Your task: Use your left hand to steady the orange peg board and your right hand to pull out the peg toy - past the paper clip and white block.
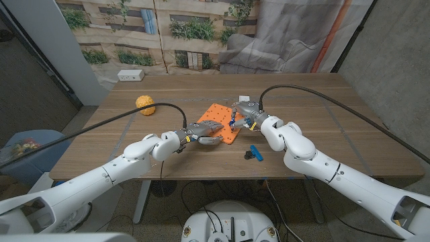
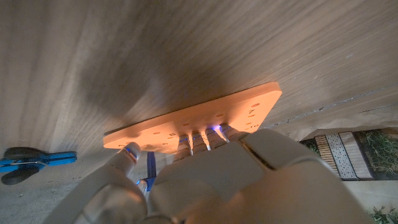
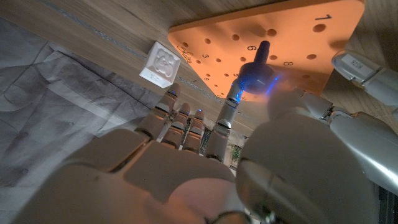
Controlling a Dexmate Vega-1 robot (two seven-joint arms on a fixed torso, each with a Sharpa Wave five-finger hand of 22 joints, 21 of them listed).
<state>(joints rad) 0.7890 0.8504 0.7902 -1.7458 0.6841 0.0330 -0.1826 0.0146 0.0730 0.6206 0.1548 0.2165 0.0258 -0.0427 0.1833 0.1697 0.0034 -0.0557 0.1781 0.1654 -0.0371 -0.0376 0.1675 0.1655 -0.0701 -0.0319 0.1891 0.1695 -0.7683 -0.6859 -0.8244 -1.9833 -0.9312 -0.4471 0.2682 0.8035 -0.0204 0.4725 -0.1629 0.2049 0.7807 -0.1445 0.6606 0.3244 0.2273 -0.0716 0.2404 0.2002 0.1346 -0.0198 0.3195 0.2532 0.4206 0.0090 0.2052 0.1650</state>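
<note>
Counter [image 1: 322,114] of wood fills the middle of the head view, and I work both arms in from the bottom corners.

Orange peg board [image 1: 220,122] lies flat at the centre of the frame, just above the middle. In the right wrist view I read numbers and rows of holes on its face [image 3: 298,37].

Left robot hand [image 1: 201,132] sits at the board's lower-left edge, fingers extended onto the orange surface and pressing on it, open and holding nothing. The left wrist view shows its fingertips [image 2: 202,140] touching the board's near edge [image 2: 205,118].

Right robot hand [image 1: 245,115] is at the board's right edge, centre-right of the head view. In the right wrist view its fingers [image 3: 227,118] and thumb are pinching the blue peg toy [image 3: 258,71], which is held above the board near the numeral 6. The peg has left the hole.

Orange ball-like object [image 1: 145,103] rests on the counter at centre-left, well apart from the board.

White block [image 3: 160,62] with an embossed face sits just beside the board's corner in the right wrist view.

Blue clip [image 1: 252,154] with black handles lies on the counter below and right of the board, near the right forearm; it also appears at the lower left of the left wrist view [image 2: 37,163].
</note>
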